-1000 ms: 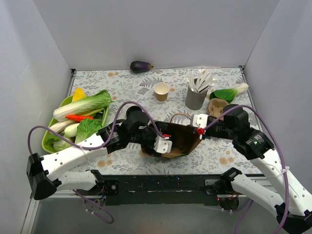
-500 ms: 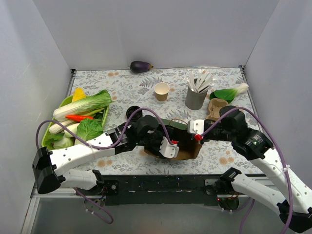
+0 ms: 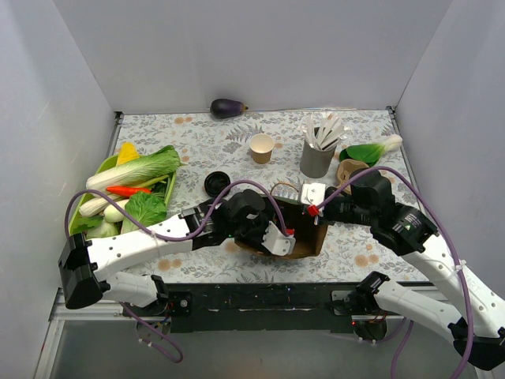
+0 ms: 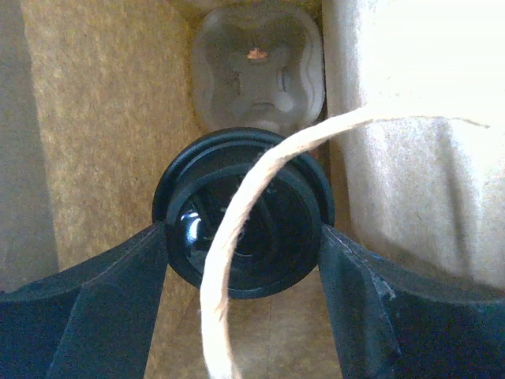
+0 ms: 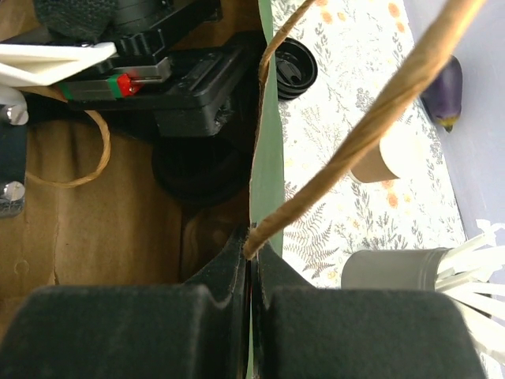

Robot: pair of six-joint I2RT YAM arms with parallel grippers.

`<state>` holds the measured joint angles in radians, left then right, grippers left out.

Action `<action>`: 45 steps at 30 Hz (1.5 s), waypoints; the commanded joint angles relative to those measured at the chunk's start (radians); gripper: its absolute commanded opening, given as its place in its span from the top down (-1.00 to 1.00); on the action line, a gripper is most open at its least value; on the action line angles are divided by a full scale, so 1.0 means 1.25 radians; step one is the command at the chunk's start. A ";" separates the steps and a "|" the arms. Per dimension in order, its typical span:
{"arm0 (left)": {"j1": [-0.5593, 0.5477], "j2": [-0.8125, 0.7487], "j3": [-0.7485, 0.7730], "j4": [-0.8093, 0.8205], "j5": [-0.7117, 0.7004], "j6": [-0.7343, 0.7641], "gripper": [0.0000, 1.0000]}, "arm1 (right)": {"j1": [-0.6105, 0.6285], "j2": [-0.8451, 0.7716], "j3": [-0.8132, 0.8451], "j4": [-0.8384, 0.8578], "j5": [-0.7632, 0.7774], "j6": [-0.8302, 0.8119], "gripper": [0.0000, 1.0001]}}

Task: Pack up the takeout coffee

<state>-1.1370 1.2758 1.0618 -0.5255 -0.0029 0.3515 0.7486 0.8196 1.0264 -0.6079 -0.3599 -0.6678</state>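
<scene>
Takeout coffee (image 4: pixel 280 225) clasped by left end effector (image 4: pixel 243 237), wrist view only, right end effector (image 5: pixel 251 254) pinching bag (image 5: pixel 268 174)

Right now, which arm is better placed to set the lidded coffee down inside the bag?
Left. The left claw grips the takeout coffee inside the bag; the right claw is pinched on the bag's rim, holding it open.

The takeout coffee (image 4: pixel 245 213) shows only its round black lid; my left gripper (image 4: pixel 243 237) clasps it inside the bag (image 4: pixel 102 118).
</scene>
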 commanded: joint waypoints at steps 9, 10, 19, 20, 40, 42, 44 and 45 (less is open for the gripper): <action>-0.006 0.002 0.070 -0.105 -0.053 -0.093 1.00 | 0.007 -0.025 0.004 0.045 -0.008 0.037 0.97; -0.007 0.004 0.072 -0.107 -0.044 -0.103 1.00 | 0.007 -0.024 0.001 0.042 -0.016 0.035 0.97; -0.007 0.013 0.056 -0.134 -0.048 -0.111 1.00 | 0.007 -0.047 -0.020 0.051 -0.024 0.038 0.97; -0.006 0.011 0.055 -0.131 -0.054 -0.111 1.00 | 0.007 -0.047 -0.022 0.049 -0.030 0.038 0.97; -0.005 0.040 0.082 -0.127 -0.156 -0.231 1.00 | 0.016 -0.052 -0.025 0.026 -0.067 0.022 0.97; -0.002 0.038 0.077 -0.118 -0.169 -0.232 1.00 | 0.016 -0.053 -0.027 0.025 -0.074 0.029 0.97; -0.003 0.038 0.071 -0.117 -0.178 -0.237 1.00 | 0.016 -0.056 -0.031 0.027 -0.078 0.035 0.97; -0.001 0.038 0.071 -0.112 -0.183 -0.241 1.00 | 0.016 -0.056 -0.032 0.027 -0.079 0.034 0.97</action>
<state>-1.1522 1.3327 1.1534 -0.6762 -0.1501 0.0959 0.7597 0.7780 0.9981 -0.5945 -0.3927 -0.6384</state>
